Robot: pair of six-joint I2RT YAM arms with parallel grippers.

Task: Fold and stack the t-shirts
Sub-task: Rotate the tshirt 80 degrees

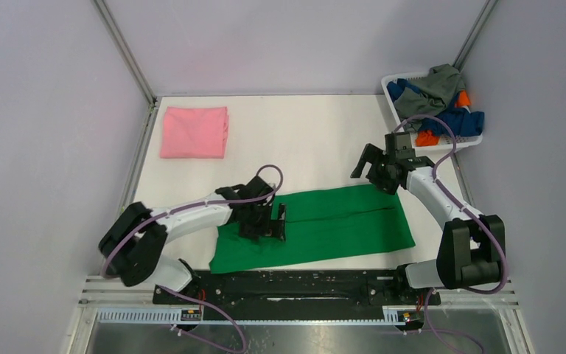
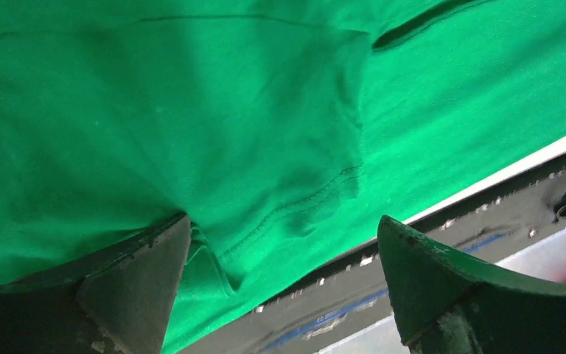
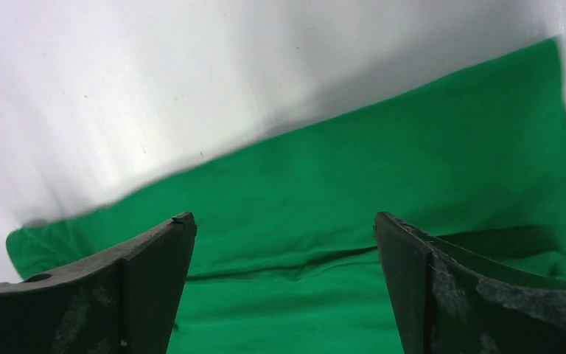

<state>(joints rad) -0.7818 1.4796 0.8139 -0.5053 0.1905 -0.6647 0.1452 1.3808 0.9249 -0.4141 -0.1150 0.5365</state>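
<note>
A bright green t-shirt (image 1: 339, 221) lies folded into a long strip on the white table near the front edge. My left gripper (image 1: 278, 223) is open just above its left-middle part; in the left wrist view (image 2: 284, 228) a sleeve seam of the green shirt (image 2: 265, 133) lies between the jaws. My right gripper (image 1: 367, 168) is open above the shirt's far right edge, with the green shirt (image 3: 383, 169) below it in the right wrist view (image 3: 284, 221). A folded light pink t-shirt (image 1: 194, 131) lies at the far left. Grey-olive (image 1: 435, 87), dark blue (image 1: 457, 122) and orange (image 1: 427, 138) shirts are heaped in the basket.
The white slotted basket (image 1: 396, 80) stands at the far right corner. A black rail (image 1: 287, 284) runs along the table's front edge and shows in the left wrist view (image 2: 442, 243). Metal frame posts rise at the back corners.
</note>
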